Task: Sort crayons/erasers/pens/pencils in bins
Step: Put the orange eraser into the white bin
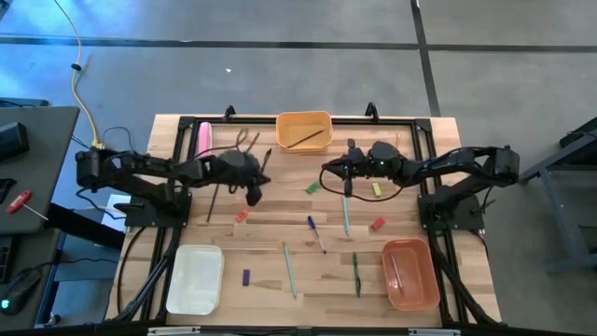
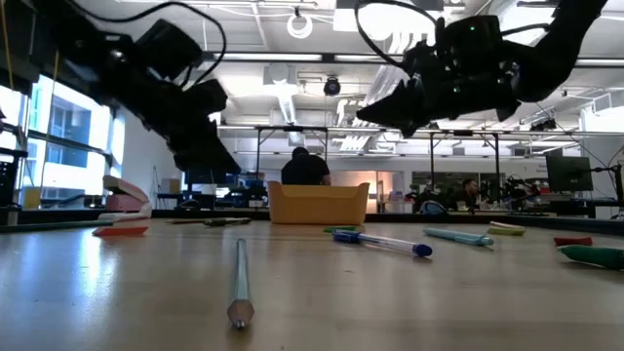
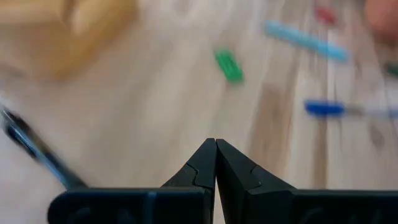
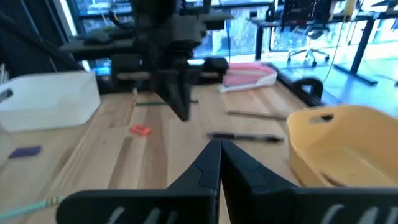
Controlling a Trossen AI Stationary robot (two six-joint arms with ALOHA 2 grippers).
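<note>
The left pincer point(image 1: 254, 194) and right pincer point(image 1: 328, 172) both hang above the worktop point(image 1: 280, 233) with fingers pressed together, holding nothing. No writing is readable. Between them lies a green eraser point(image 1: 312, 188); just beyond sits the yellow-orange bin point(image 1: 304, 131) with a pencil point(image 1: 308, 139) inside. Only the low view shows a person point(image 2: 304, 166) behind that bin. Pens point(image 1: 317, 233) lie nearer, between the white bin point(image 1: 194, 278) and salmon bin point(image 1: 409, 273).
</note>
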